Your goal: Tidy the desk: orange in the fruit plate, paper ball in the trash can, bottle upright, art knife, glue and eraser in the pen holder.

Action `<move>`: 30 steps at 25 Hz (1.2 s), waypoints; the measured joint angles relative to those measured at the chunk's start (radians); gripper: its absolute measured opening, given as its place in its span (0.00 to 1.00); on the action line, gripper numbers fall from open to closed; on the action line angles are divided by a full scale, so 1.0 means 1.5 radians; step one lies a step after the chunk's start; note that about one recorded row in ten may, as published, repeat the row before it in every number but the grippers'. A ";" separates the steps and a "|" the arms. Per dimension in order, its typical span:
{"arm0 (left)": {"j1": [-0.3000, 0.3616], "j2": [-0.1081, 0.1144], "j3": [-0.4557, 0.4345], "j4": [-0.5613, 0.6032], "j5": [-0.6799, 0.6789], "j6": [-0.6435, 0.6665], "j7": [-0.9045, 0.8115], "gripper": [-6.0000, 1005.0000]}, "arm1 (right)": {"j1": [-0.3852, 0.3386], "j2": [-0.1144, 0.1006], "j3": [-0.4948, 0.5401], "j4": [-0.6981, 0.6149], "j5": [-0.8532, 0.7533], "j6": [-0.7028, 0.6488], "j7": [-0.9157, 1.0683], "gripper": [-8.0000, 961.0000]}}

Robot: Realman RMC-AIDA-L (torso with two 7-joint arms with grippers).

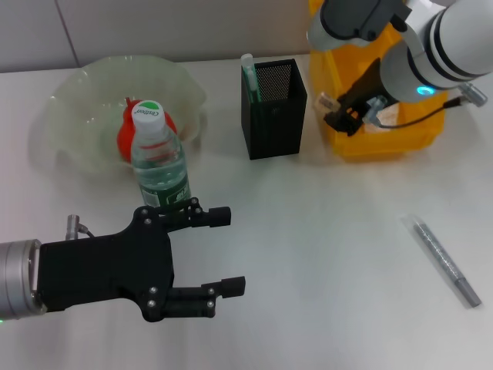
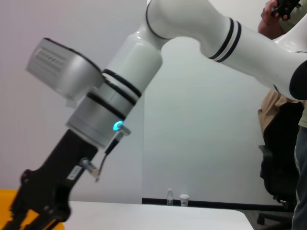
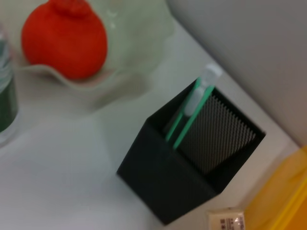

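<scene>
Clamped on the eraser [image 1: 328, 101], our right gripper [image 1: 339, 116] hovers at the table's two o'clock, between the pen holder [image 1: 273, 116] and the trash can [image 1: 385, 131]; we judge it carries the little tan block toward the mesh cup, since the right wrist view shows the eraser's printed label just beside the holder's near corner. Our left gripper [image 1: 227, 250] hangs at seven o'clock with its jaws spread wide and empty, just beside the bottle [image 1: 159, 166], which stands upright with its cap on top, so we take it that this arm has nothing left to hold there.

Going down in size: the fruit plate [image 1: 77, 100] sits at ten o'clock with the orange [image 1: 123, 139] resting inside, partly hidden behind the bottle. The yellow trash can is at one o'clock; the paper ball lies in it. The pen holder at twelve o'clock already holds a green-edged art knife [image 1: 248, 73] leaning in one corner. A grey stick [image 1: 445, 260], perhaps the glue, lies flat at four o'clock, well apart from everything.
</scene>
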 joint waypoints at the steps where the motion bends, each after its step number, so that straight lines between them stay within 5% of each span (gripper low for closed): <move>1: -0.001 0.000 0.000 0.000 0.000 0.000 0.000 0.81 | 0.004 0.000 0.002 0.009 0.000 0.012 -0.003 0.27; 9: -0.003 -0.003 0.004 0.000 0.000 -0.001 0.000 0.81 | 0.057 0.000 0.020 0.095 0.000 0.088 -0.014 0.27; 30: -0.003 -0.003 0.001 -0.001 0.001 -0.003 0.000 0.81 | 0.048 0.002 0.014 0.045 -0.001 0.087 -0.007 0.27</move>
